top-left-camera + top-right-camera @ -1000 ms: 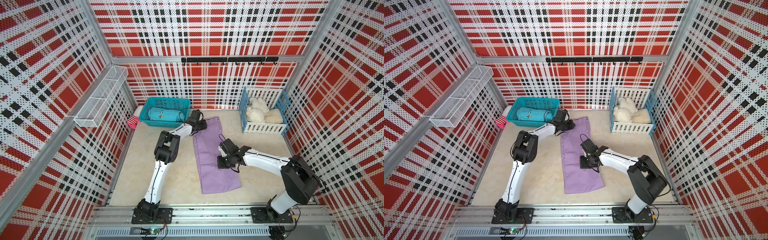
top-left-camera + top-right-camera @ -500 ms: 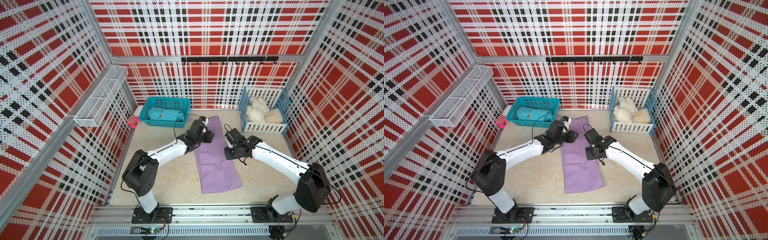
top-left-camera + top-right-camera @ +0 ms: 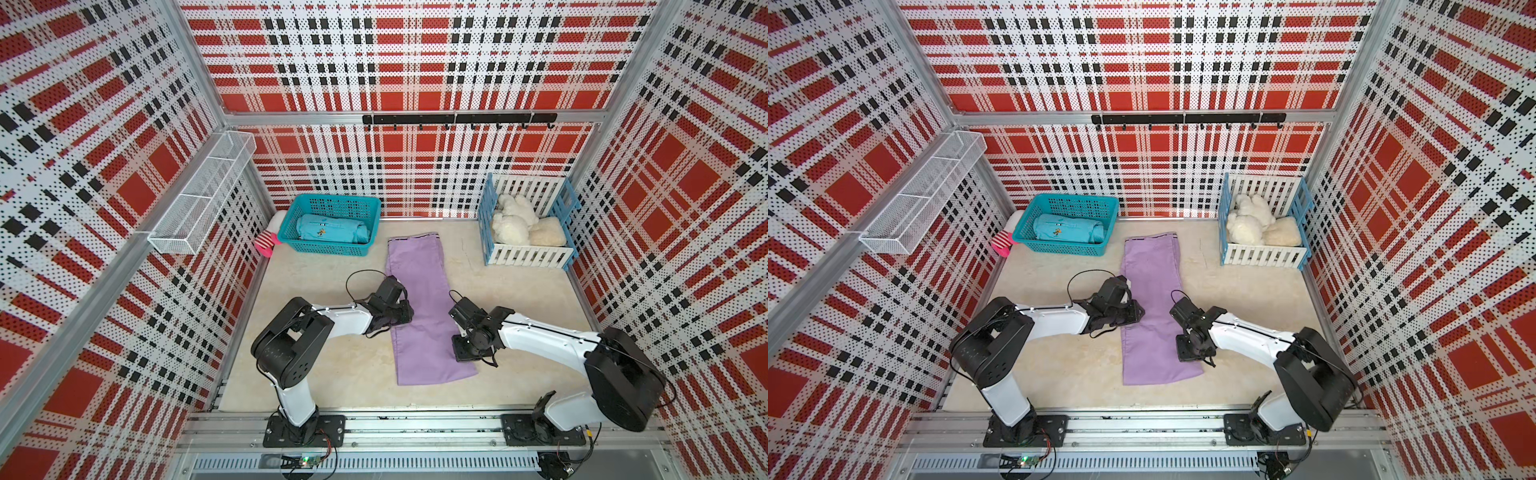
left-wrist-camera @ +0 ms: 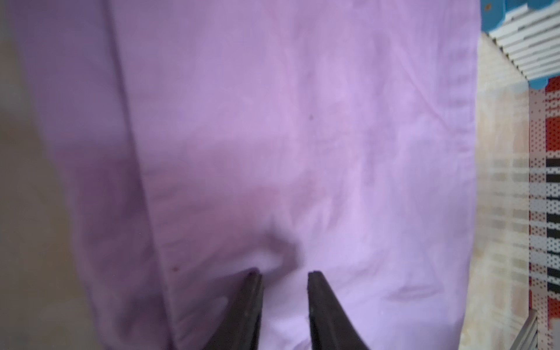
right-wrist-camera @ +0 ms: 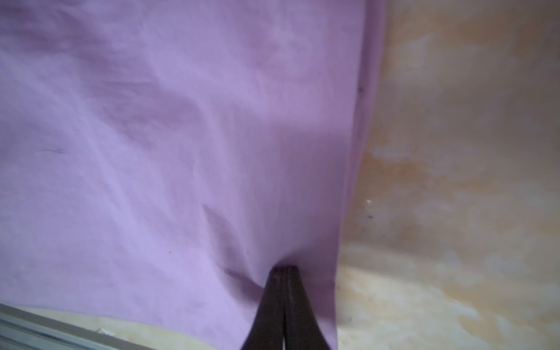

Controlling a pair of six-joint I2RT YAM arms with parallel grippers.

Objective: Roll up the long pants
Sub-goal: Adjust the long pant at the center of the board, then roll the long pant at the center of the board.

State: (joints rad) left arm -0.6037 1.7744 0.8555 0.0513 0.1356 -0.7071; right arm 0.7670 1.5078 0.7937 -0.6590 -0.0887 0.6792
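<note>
Desk (image 3: 332,365) — beige and mottled, with plaid panels on three sides. Landmark for this entry is the teal basket (image 3: 336,198) at the back of the desk.

Long pants (image 3: 419,286): lilac, lying flat and unrolled on the desk in both top views. The dark striped waistband (image 3: 413,238) is just beside the basket's near corner. The legs run straight away from the basket, and the hem end is well apart from it.

Slatted crate (image 3: 528,255), white and blue, stands across the pants from the basket, with plush toys (image 3: 513,220) inside.

In the basket lies a rolled teal garment (image 3: 332,229).

My left tool (image 3: 401,318) is on the pants' edge on the basket's side, about midway down the legs and well apart from the basket. In the wrist view the left tool (image 4: 283,274) has its jaws parted, with the tips down on the cloth and a small pucker just ahead of them. I see no cloth pinched.

My right tool (image 3: 464,353) is on the pants' edge away from the basket, near the hem. In the wrist view the right tool (image 5: 283,268) has its jaws closed together, and creases converge on the tips — it is pressing on lilac cloth close to the side edge.

Striped sock (image 3: 266,243), pink and white, lies just beside the basket on its wall side.
</note>
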